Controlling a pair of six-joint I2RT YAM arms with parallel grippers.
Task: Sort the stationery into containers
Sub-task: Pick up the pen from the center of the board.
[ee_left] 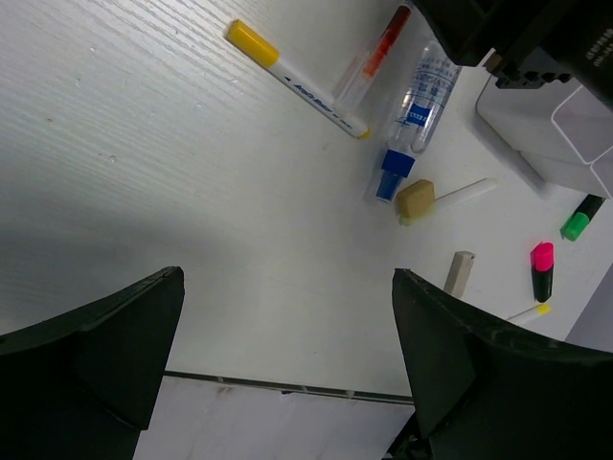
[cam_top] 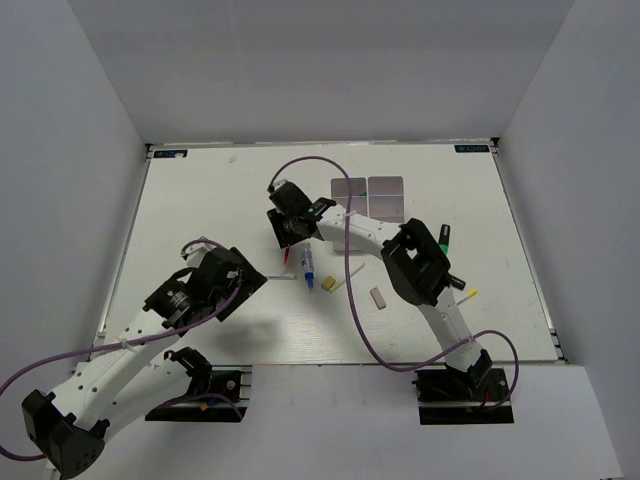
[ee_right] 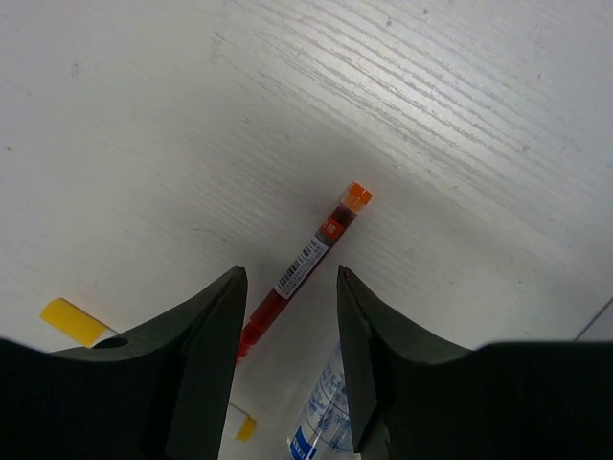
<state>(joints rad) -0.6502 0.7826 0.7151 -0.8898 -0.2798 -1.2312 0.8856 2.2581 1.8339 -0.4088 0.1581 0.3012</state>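
The stationery lies loose mid-table. A red pen [ee_right: 311,257] with an orange end lies flat between the fingers of my right gripper [ee_right: 290,283], which is open, with a gap on each side of the pen. A blue-white tube [ee_right: 321,417] lies just beside it. My left gripper [ee_left: 287,287] is wide open over bare table, short of a yellow-capped white marker [ee_left: 292,79], a tan eraser [ee_left: 415,198], a white stick [ee_left: 465,192] and a grey eraser [ee_left: 460,273]. The white containers tray [cam_top: 367,190] stands to the right of the right gripper [cam_top: 288,240].
A pink highlighter [ee_left: 542,271], a green marker [ee_left: 579,220] and a thin yellow-tipped stick [ee_left: 530,311] lie to the right, near the right arm's elbow [cam_top: 420,262]. White walls close off the table. Its near edge [ee_left: 287,386] runs under the left gripper [cam_top: 250,280].
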